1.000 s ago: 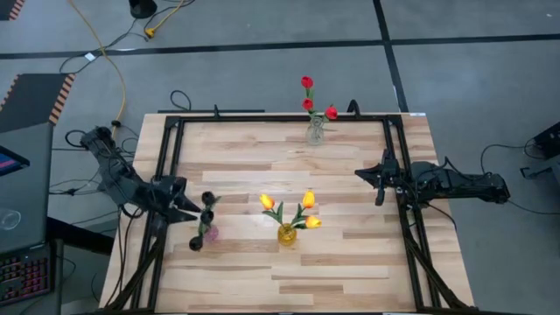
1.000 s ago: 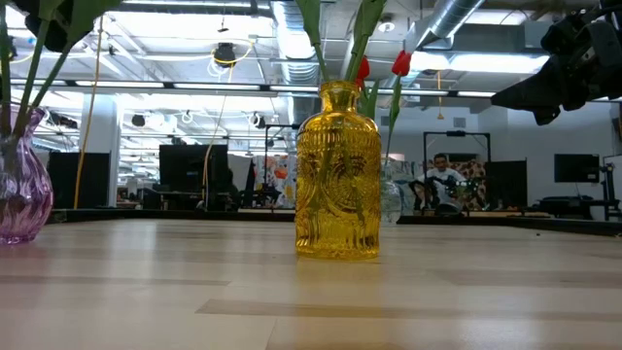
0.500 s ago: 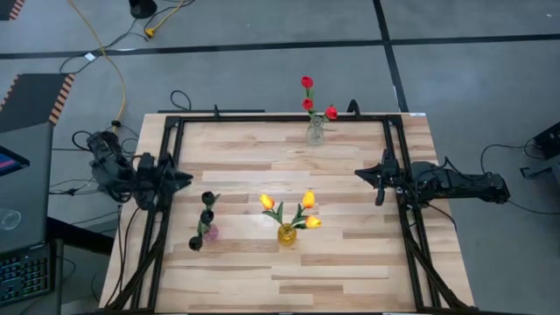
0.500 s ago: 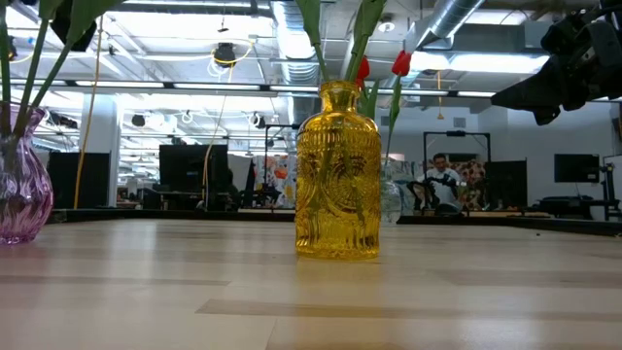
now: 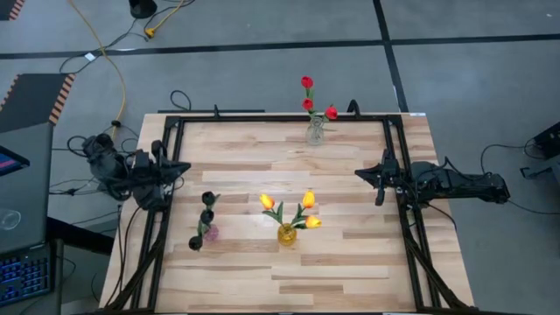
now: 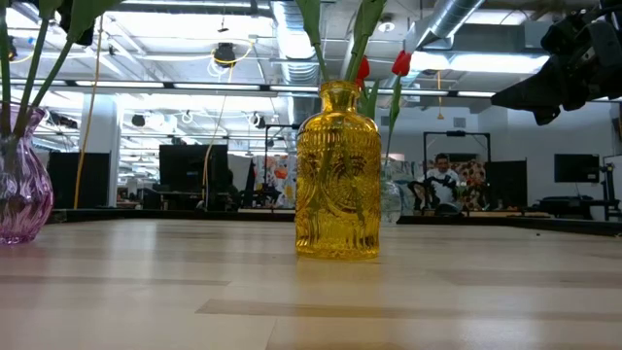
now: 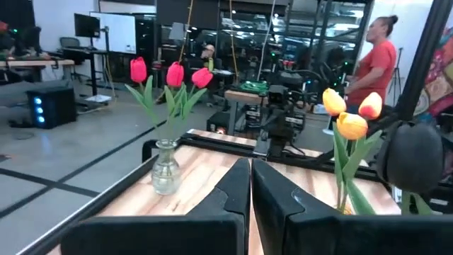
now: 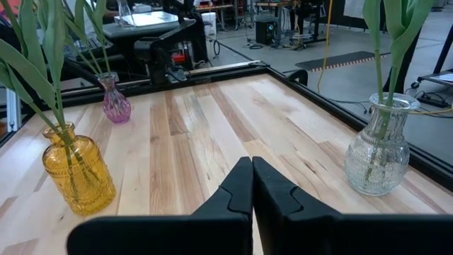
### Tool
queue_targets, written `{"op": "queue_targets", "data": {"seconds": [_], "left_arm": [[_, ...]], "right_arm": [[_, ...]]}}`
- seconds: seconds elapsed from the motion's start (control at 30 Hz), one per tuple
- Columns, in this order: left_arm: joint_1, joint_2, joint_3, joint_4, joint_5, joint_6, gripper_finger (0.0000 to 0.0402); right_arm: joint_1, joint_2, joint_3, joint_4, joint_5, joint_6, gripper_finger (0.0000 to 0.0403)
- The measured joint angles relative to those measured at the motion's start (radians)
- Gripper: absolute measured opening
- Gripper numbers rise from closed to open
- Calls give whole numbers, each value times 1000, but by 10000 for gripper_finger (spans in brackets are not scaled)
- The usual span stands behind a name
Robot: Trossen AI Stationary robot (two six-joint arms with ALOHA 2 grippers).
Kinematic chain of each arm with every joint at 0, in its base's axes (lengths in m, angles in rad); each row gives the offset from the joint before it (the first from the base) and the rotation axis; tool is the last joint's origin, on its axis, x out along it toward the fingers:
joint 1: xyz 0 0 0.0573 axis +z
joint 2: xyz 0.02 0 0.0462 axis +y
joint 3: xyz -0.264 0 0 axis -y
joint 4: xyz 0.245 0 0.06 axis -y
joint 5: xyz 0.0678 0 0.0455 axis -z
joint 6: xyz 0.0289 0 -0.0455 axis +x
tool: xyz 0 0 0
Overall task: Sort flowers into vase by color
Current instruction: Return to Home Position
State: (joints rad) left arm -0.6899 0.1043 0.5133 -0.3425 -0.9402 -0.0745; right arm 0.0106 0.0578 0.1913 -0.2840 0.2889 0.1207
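Observation:
Three vases stand on the wooden table. A clear vase (image 5: 315, 132) at the far edge holds red flowers (image 5: 307, 83). A yellow vase (image 5: 286, 234) in the middle holds yellow-orange flowers (image 5: 308, 199). A pink vase (image 5: 211, 234) to its left holds black flowers (image 5: 207, 200). My left gripper (image 5: 181, 166) is shut and empty at the table's left edge, pointing level across the table, up and away from the pink vase. My right gripper (image 5: 360, 175) is shut and empty at the right edge. Their wrist views show the closed fingers of the left gripper (image 7: 250, 161) and the right gripper (image 8: 252, 160).
Black frame rails (image 5: 164, 219) run along the table's left, right and far sides. A laptop (image 5: 17, 188) sits off the table's left. Bare wood lies between the vases and along the near edge. A person (image 7: 369, 64) stands in the room beyond the table.
My left gripper has drawn back from the black flowers in the pink vase toward the table's left and far edges, rolling about its own axis, and its fingers have shut on nothing. The flowers and vases stay where they were.

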Motion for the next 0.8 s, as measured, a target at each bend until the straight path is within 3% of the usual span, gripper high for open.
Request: {"op": "queue_targets", "data": {"seconds": [0.43, 0.8], "left_arm": [[169, -1, -77, 24, 93, 162, 0], [343, 0, -77, 24, 311, 150, 0]], "right_arm": [[0, 0, 0, 1, 0, 0, 31], [0, 0, 0, 1, 0, 2, 31]]}}
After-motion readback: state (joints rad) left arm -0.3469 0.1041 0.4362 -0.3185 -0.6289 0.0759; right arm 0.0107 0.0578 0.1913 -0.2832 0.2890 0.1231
